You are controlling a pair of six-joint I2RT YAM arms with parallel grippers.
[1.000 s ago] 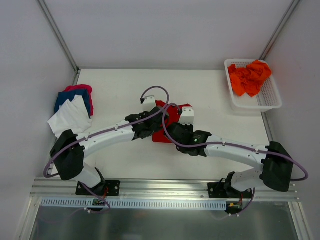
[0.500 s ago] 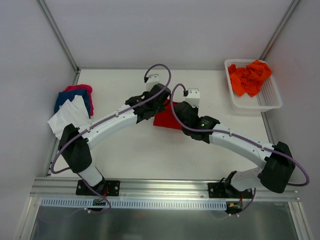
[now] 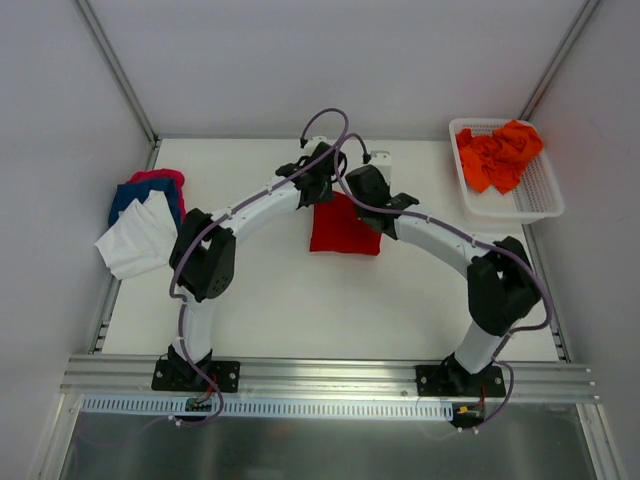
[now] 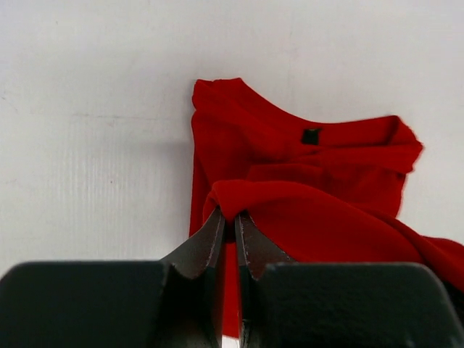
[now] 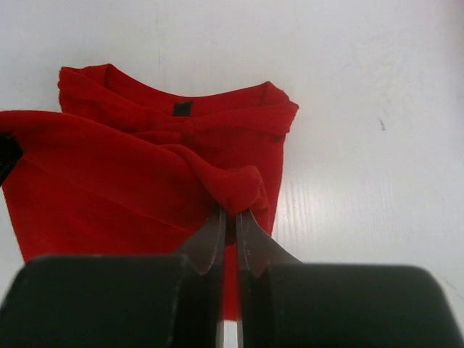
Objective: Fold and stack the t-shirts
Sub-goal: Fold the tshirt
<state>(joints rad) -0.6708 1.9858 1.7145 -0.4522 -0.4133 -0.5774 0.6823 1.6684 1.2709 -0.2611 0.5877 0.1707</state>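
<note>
No text can be read anywhere. The deep red t-shirt (image 4: 304,167) has a small black neck label (image 4: 311,135), but nothing on it is legible.

A white plastic mesh basket (image 3: 540,192) sits at the far right corner of a white table (image 3: 270,300), its long side running along the table's right edge. Plain pale walls (image 3: 330,60) enclose the table on three sides, with slanting metal posts (image 3: 115,70) rising from the two far corners. An aluminium rail (image 3: 330,372) spans the near edge, a slotted white strip (image 3: 300,407) just below it.
</note>
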